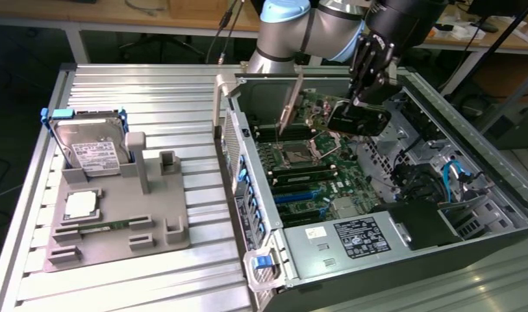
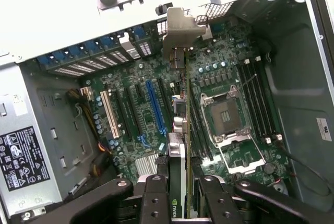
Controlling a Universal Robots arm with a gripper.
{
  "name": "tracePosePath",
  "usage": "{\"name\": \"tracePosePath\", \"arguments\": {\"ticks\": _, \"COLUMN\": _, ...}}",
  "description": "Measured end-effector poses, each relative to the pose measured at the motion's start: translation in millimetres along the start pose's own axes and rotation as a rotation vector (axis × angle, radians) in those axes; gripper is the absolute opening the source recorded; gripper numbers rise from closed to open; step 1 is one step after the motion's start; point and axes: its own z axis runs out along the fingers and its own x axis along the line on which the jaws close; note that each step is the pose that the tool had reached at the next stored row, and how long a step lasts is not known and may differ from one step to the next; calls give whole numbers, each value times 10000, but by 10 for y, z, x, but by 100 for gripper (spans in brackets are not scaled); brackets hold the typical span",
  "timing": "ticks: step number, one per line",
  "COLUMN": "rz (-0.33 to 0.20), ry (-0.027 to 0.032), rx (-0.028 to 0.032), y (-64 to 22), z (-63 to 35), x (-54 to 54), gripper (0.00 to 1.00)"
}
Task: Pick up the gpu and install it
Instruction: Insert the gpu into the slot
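One gripper on the Universal Robots arm is closed on the gpu, and the card hangs from it above the open computer case. In the wrist view the two dark fingers press on opposite faces of the gpu, which is seen edge-on between them and runs away from the gripper toward its silver end bracket. The bracket points at the perforated rear wall of the case. In the exterior view the card is tilted, with the dark cooler just below the fingertips and the bracket at the far end. The gpu is above the green motherboard, close to the CPU socket, and apart from the blue expansion slot. Its lower edge does not touch the board. On the exterior view's left, a grey fixture tray on the ribbed aluminium table carries a hard drive, a CPU chip and a memory stick.
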Motion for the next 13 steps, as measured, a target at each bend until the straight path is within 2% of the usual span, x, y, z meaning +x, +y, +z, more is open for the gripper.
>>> {"name": "tracePosePath", "arguments": {"ticks": 9, "rz": -822, "ry": 32, "rx": 15, "y": 0, "z": 2, "x": 0, "gripper": 27}}
{"name": "tracePosePath", "arguments": {"ticks": 13, "rz": -889, "ry": 35, "rx": 16, "y": 0, "z": 2, "x": 0, "gripper": 27}}
